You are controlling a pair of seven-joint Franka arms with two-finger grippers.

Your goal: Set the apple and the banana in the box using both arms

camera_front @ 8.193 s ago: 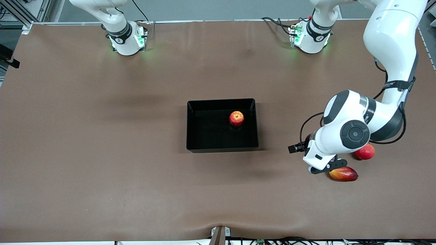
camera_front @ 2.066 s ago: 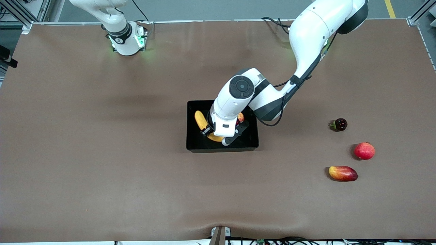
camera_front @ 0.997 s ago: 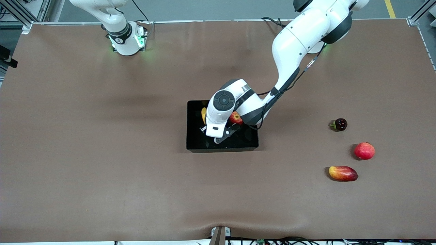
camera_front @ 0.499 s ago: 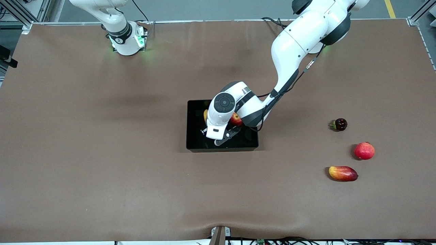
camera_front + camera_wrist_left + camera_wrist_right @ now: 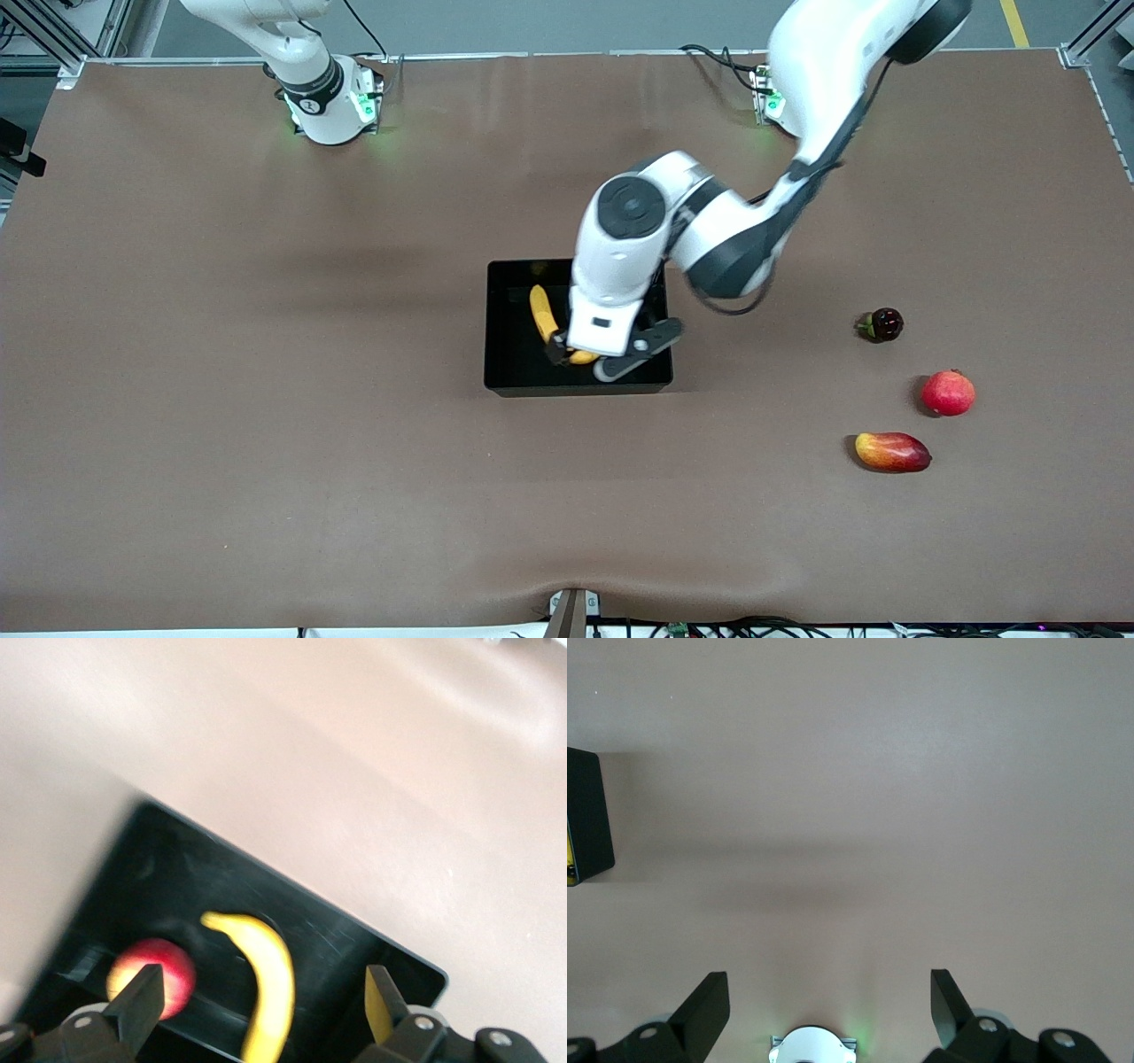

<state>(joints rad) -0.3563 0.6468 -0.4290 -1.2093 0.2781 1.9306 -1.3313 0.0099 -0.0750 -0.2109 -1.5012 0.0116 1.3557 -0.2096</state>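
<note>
Brown table (image 5: pixel 266 399), banana (image 5: pixel 270 979) in box (image 5: pixel 514 368) under spread left hand (image 5: pixel 257 1005), right hand (image 5: pixel 828 1005) spread.

The box (image 5: pixel 505 372) is a shallow, glossy black open-top tray sitting flat near the middle of the table. Inside it lies the banana (image 5: pixel 542 317), long, curved and plain yellow, resting on the box floor with one end toward my bases. The apple (image 5: pixel 152 977) lies beside it in the same box, small, round and red with a yellowish patch; I see it only through my left wrist camera.
</note>
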